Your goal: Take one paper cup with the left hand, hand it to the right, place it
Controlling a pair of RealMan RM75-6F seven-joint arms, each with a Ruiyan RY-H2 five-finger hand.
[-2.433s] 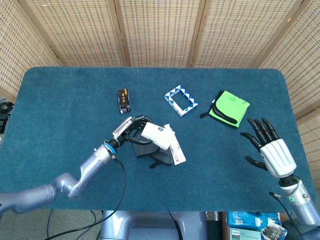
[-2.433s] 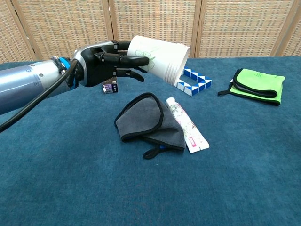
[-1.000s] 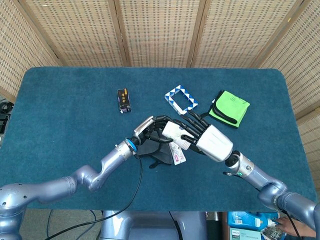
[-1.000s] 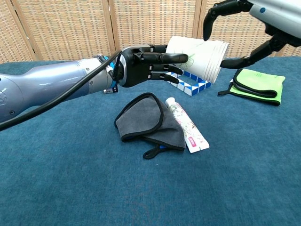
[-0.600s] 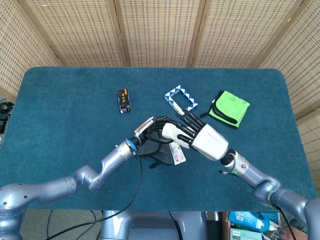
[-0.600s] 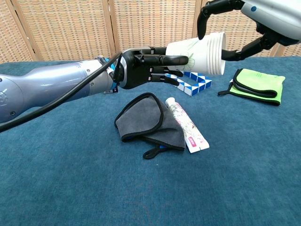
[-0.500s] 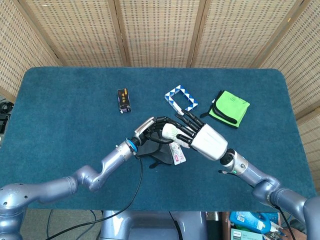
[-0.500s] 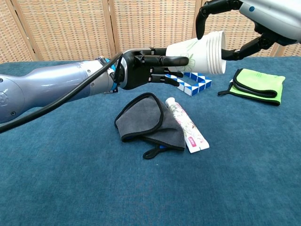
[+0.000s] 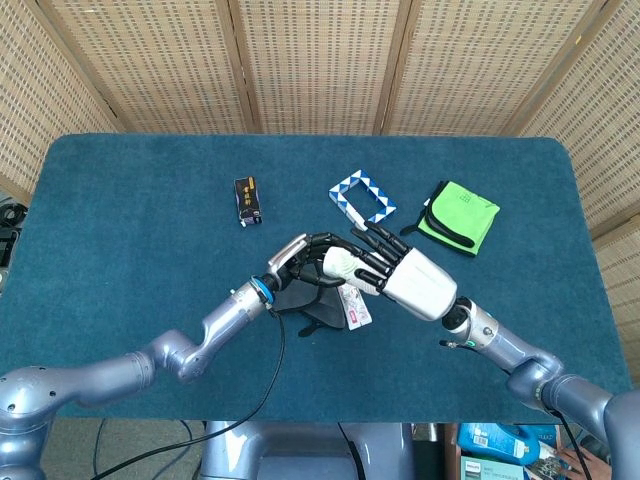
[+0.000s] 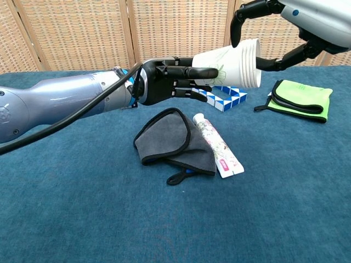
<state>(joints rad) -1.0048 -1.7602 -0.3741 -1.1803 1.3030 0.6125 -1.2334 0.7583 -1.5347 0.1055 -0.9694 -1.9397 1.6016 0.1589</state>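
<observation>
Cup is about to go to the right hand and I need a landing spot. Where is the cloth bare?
Bare cloth lies in front of the green cloth, on the right side near the table edge, and along the far edge behind the blue-white puzzle. The middle is crowded: grey cloth, tube, both hands.

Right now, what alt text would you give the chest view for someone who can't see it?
Above a blue table, the left hand holds a stack of paper cups sideways while the right hand closes around its rim end. Below lie a grey cloth and a tube.
</observation>
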